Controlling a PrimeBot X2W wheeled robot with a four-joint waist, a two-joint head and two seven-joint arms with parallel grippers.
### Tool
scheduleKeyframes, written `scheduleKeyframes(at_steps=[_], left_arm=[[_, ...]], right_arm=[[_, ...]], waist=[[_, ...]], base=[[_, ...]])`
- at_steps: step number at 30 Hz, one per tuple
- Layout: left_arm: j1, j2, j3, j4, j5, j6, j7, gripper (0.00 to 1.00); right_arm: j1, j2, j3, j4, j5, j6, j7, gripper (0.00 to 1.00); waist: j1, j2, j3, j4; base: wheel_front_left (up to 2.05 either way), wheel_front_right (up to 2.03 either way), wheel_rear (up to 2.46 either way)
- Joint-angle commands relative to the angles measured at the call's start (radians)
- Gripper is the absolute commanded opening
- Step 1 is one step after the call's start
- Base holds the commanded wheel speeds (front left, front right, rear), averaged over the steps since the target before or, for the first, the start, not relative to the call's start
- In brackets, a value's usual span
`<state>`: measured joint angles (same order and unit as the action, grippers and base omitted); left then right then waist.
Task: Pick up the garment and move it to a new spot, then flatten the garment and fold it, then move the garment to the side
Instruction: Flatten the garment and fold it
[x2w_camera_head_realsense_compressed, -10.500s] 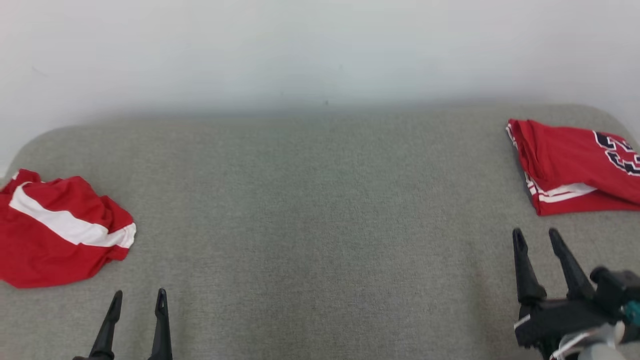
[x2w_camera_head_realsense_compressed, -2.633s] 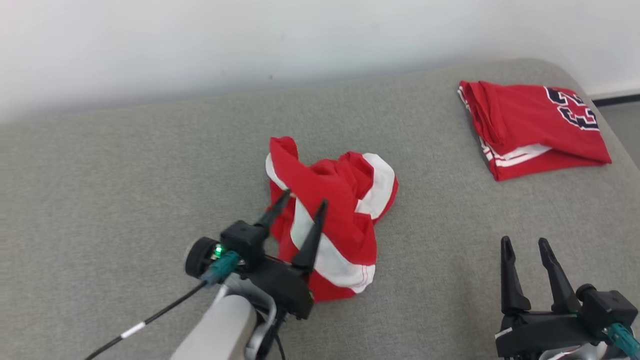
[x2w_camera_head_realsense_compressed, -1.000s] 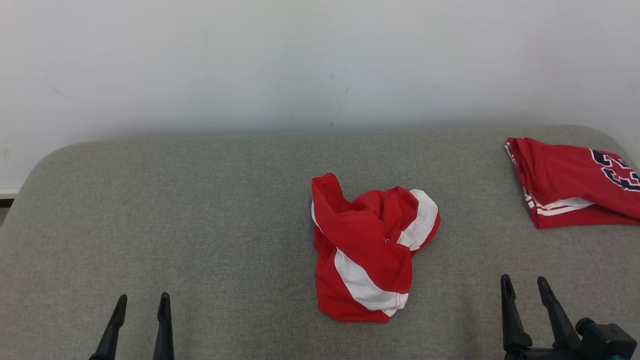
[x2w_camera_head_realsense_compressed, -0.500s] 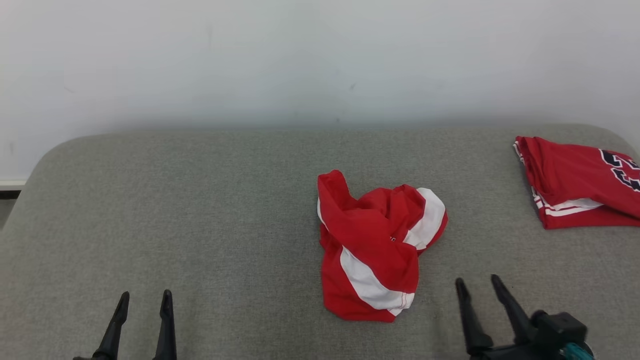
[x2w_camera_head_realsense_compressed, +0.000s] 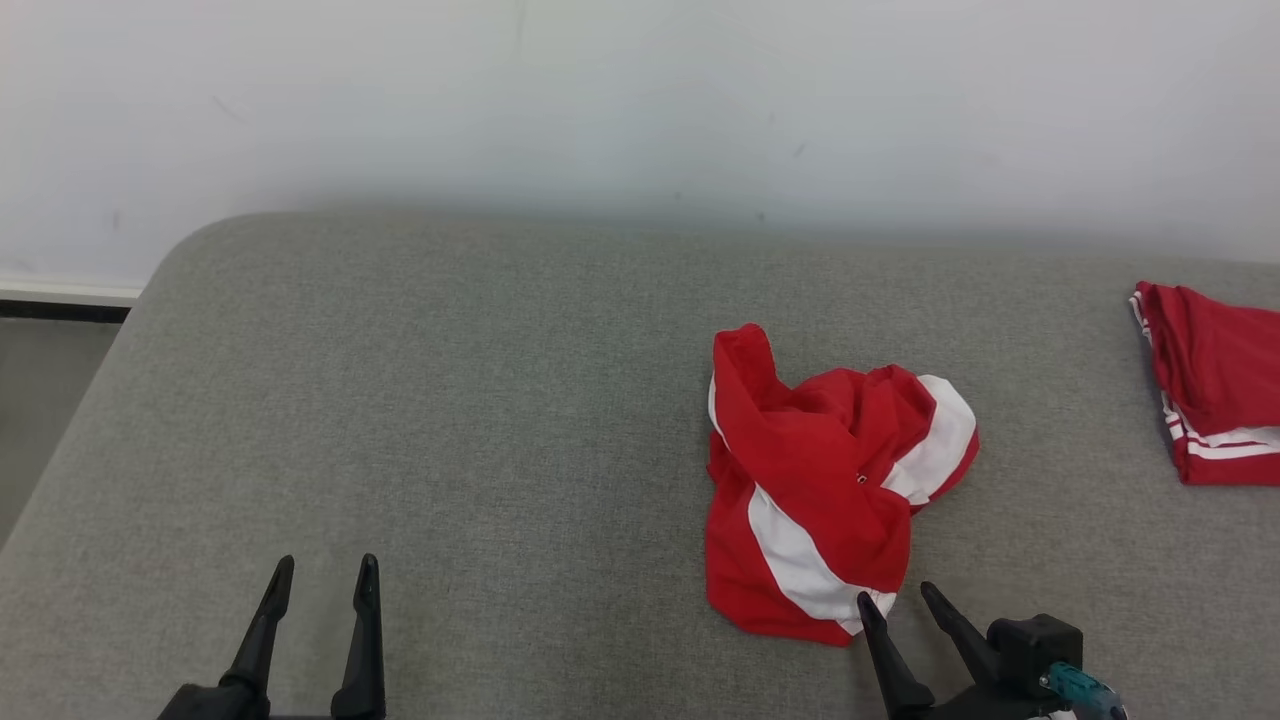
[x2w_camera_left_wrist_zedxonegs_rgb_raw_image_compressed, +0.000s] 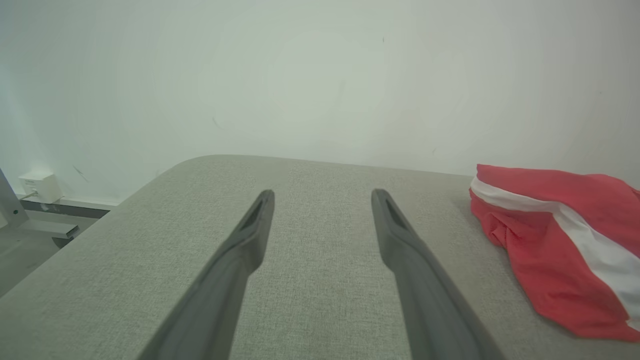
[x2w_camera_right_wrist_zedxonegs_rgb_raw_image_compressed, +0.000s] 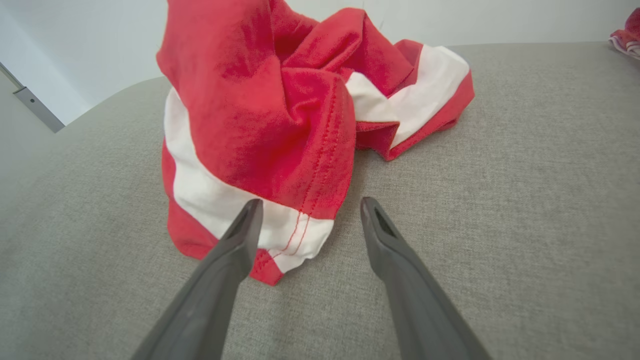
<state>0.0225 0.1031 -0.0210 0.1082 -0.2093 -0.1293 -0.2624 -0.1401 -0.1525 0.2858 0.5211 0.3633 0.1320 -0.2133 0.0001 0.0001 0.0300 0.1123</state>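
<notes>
Since the frame half a second back, the right gripper has advanced leftward to the near hem of the garment. The general rightward shift of the scene is camera motion, and the garment keeps its shape. The grey cushion spans the head view, with a white wall behind it. The garment, red with white bands, lies crumpled on the cushion, right of centre. A folded cloth, red with white stripes, lies at the right edge, well apart from the garment. The head view shows both grippers together: the left gripper sits at the lower left over bare cushion, well apart from the garment, fingers spread and empty. The right gripper's fingers are likewise spread and hold nothing. The right wrist view adds detail: the white-banded hem, with red stitching, lies just ahead of the fingertips, and one tip overlaps the band; contact cannot be determined. The left wrist view adds a white box low on the wall, beyond the cushion's end.
</notes>
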Motion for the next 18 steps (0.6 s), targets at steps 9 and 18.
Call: scheduleKeyframes(at_steps=[9, 18], left_arm=[[-0.023, 0.009, -0.011, 0.009, 0.007, -0.001, -0.003, 1.0], [-0.006, 0.006, -0.001, 0.024, -0.003, -0.001, -0.003, 1.0]], right_arm=[[-0.113, -0.004, 0.088, 0.209, 0.087, -0.003, -0.037, 0.0], [-0.11, -0.05, 0.102, 0.189, 0.128, -0.003, -0.052, 0.0]], waist=[[-0.0001, -0.0001, 0.022, 0.042], [-0.0001, -0.0001, 0.003, -0.009]], base=[[0.0, 0.0, 0.0], [0.0, 0.0, 0.0]])
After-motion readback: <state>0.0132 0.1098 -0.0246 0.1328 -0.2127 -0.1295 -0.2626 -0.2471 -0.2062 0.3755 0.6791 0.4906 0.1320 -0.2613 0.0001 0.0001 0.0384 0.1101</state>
